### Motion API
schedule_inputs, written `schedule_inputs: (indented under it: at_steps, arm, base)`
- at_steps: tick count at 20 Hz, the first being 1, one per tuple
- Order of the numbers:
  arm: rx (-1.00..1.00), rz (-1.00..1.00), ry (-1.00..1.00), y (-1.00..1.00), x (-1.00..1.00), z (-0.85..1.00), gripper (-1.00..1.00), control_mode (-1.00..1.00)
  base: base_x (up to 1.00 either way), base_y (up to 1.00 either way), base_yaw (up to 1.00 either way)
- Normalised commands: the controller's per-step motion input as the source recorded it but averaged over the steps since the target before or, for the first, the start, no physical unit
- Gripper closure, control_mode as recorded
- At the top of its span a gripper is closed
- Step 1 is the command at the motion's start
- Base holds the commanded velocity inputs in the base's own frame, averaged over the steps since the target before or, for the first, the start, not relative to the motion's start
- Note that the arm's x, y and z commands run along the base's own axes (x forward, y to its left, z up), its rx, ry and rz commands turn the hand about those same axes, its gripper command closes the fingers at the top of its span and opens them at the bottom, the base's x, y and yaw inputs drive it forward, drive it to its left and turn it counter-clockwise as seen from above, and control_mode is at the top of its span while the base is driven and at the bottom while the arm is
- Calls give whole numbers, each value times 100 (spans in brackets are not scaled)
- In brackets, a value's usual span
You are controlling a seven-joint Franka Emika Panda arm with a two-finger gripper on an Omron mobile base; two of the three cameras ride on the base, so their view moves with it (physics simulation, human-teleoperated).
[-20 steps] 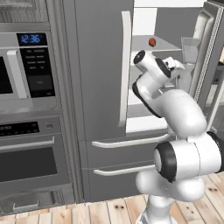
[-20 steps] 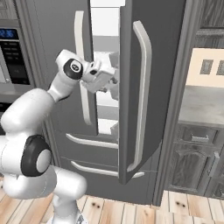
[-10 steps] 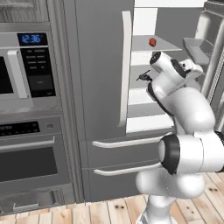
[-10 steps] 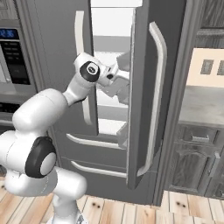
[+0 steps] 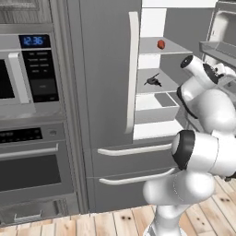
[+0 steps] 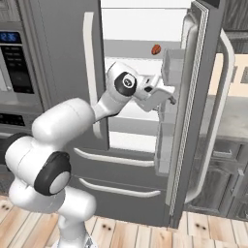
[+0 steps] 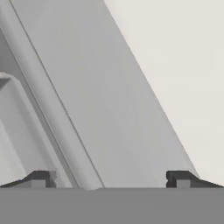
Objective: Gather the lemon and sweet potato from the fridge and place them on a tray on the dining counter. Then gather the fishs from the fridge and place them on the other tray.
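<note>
The fridge (image 5: pixel 101 92) has its left door shut and its right door (image 6: pixel 203 111) swung wide open. The sweet potato (image 5: pixel 161 44), small and orange-red, sits on an upper shelf (image 6: pixel 156 49). A small dark fish-like shape (image 5: pixel 153 81) lies on the shelf below. My gripper (image 6: pixel 167 97) hovers in the opening, close to the inside of the open door. Its fingertips (image 7: pixel 41 178) stand wide apart with nothing between them, facing pale grey door surfaces. The lemon, the trays and the dining counter are out of view.
A microwave (image 5: pixel 27 69) and a wall oven (image 5: pixel 32 166) stand left of the fridge. Two drawers with curved handles (image 5: pixel 133 150) sit under the doors. The open door's shelves (image 5: pixel 221 46) jut out at the right. Grey cabinets (image 6: pixel 227 184) lie beyond the door.
The right fridge door has swung much further open. My arm has moved right along with it, hand near the door's inside. The gripper stayed open.
</note>
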Motion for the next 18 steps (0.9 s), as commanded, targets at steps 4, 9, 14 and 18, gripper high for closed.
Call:
schedule_inputs:
  at_steps: [4,9,14,18]
  arm:
    - [0,0,-2,-93,0,0,-100,-100]
    - [-3,0,-19,-19,-26,12,-100,-100]
    - [-11,6,-25,17,-17,37,-100,-100]
    - [-14,9,-24,9,-5,55,-100,-100]
  base:
    - [0,0,0]
    - [0,0,0]
    - [0,0,0]
    - [0,0,0]
